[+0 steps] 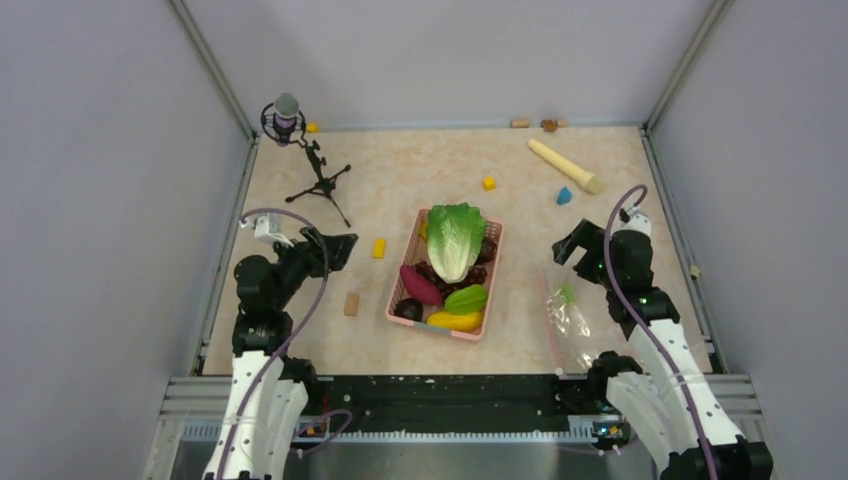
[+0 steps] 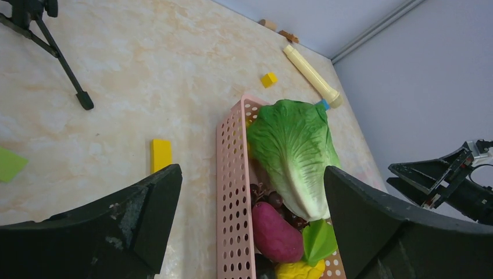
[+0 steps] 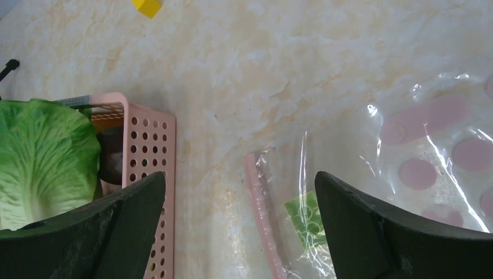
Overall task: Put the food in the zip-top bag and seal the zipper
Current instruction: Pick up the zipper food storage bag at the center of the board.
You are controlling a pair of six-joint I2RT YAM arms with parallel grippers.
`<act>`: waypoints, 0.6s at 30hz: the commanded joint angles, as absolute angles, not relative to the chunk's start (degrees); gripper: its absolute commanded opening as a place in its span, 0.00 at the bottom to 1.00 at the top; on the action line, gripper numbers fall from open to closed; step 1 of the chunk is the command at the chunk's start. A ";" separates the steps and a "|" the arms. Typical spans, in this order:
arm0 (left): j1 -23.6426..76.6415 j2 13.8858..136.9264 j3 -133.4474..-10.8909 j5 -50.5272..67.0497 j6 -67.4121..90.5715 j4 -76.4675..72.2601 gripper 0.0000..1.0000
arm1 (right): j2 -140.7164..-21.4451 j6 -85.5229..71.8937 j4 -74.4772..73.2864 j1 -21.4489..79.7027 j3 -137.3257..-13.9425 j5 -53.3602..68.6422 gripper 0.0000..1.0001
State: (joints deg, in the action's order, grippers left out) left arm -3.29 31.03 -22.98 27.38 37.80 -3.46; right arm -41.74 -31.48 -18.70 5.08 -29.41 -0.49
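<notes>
The food lies in a pink basket (image 1: 494, 262) mid-table: a green-white lettuce head (image 1: 455, 238), a magenta sweet potato (image 1: 420, 285), a green pod (image 1: 467, 298), a yellow fruit (image 1: 455, 321) and dark pieces (image 1: 408, 309). The left wrist view shows the lettuce (image 2: 296, 151) and sweet potato (image 2: 276, 235). The clear zip-top bag (image 1: 572, 318) lies flat right of the basket, its pink zipper (image 3: 263, 218) facing the basket. My left gripper (image 1: 338, 245) is open and empty left of the basket. My right gripper (image 1: 570, 246) is open and empty above the bag's far end.
A microphone on a tripod (image 1: 305, 160) stands back left. A beige rolling pin (image 1: 564, 165) lies back right. Small blocks lie about: yellow (image 1: 379, 248), tan (image 1: 351, 304), yellow (image 1: 489, 183), blue (image 1: 564, 196). Grey walls enclose the table on three sides.
</notes>
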 commanded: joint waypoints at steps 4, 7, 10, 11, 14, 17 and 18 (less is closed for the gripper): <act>-3.50 30.79 -22.31 30.33 38.15 -8.78 0.97 | -37.55 -28.59 -19.59 4.92 -32.39 3.31 0.99; -3.51 30.83 -21.07 30.78 38.79 -10.52 0.97 | -39.44 -28.06 -25.66 4.91 -34.34 5.10 0.99; -3.50 31.30 -20.34 31.67 39.36 -12.11 0.97 | -43.12 -29.56 -31.92 4.96 -36.14 6.18 0.99; -3.51 31.52 -20.12 32.15 39.39 -12.48 0.97 | -43.78 -30.26 -32.81 5.11 -35.77 6.05 0.99; -3.50 32.00 -19.66 32.43 39.61 -13.28 0.97 | -43.82 -32.93 -35.52 7.48 -34.10 2.41 0.99; -3.52 32.55 -18.90 32.76 40.08 -14.94 0.97 | -44.31 -38.24 -37.12 13.13 -33.05 -3.55 0.99; -3.52 32.74 -18.75 32.73 40.19 -15.20 0.97 | -45.36 -39.89 -37.61 15.84 -32.93 -4.82 0.99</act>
State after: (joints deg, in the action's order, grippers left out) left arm -3.29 32.23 -19.59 31.14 39.38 -9.58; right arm -44.29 -33.10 -33.71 8.88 -33.34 1.45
